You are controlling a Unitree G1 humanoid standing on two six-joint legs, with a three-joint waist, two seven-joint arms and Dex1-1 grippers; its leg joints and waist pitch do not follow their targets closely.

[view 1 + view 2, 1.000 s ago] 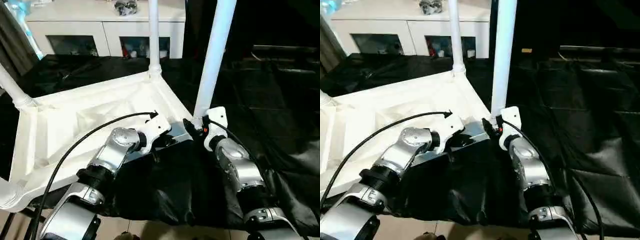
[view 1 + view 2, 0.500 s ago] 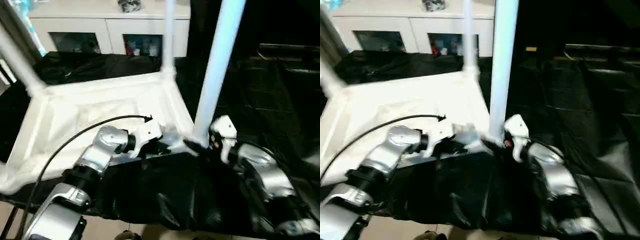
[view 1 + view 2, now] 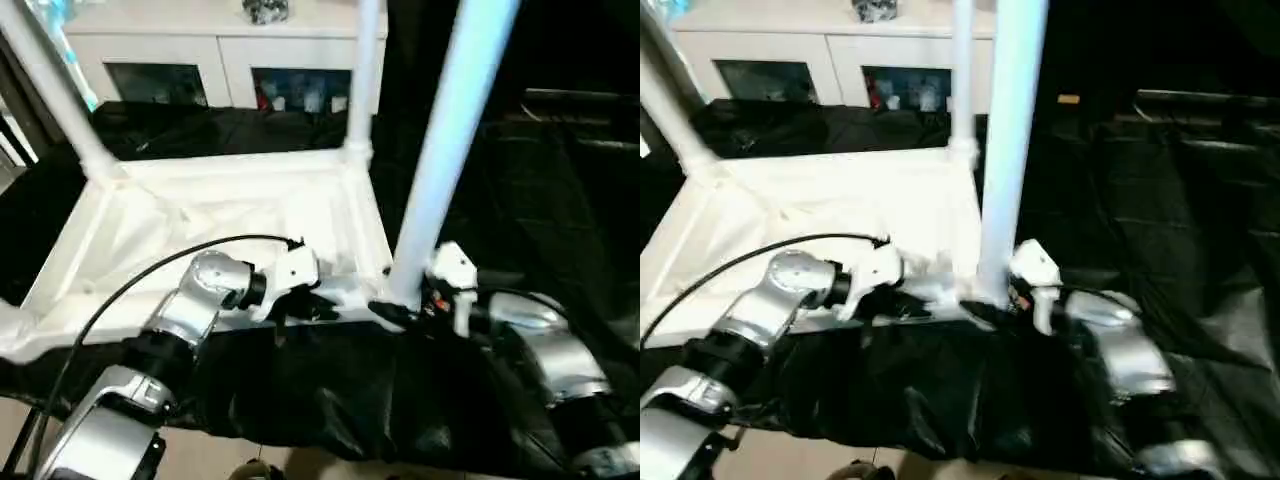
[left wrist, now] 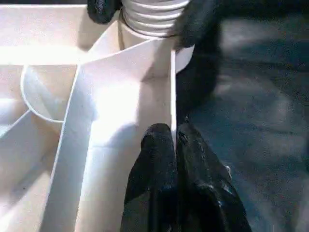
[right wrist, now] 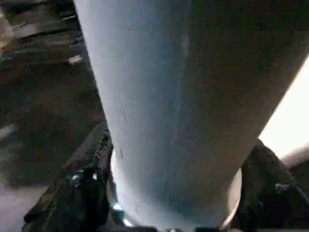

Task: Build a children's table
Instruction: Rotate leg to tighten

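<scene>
The white tabletop point(image 3: 200, 215) lies upside down, ribbed underside up, on black cloth. Four legs stand in its corner sockets: far left leg point(image 3: 45, 85), far right leg point(image 3: 365, 70), near left leg and the near right leg point(image 3: 450, 150). My left gripper point(image 4: 173, 133) is shut on the thin near rim point(image 4: 172, 87) of the tabletop, just beside the near right socket. My right gripper point(image 3: 400, 308) is shut around the base of the near right leg point(image 5: 183, 96), one black finger point(image 5: 82, 193) on each side. Its ribbed foot point(image 4: 154, 14) sits in the socket.
A white cabinet with glass doors point(image 3: 200, 60) stands behind the work. Black cloth point(image 3: 530, 190) covers the surface to the right and hangs over the front edge. A black cable point(image 3: 150, 275) arches over my left forearm.
The tabletop has swung round, so its near rim now runs almost level across the picture, and the view has shifted too. Both grippers keep their hold.
</scene>
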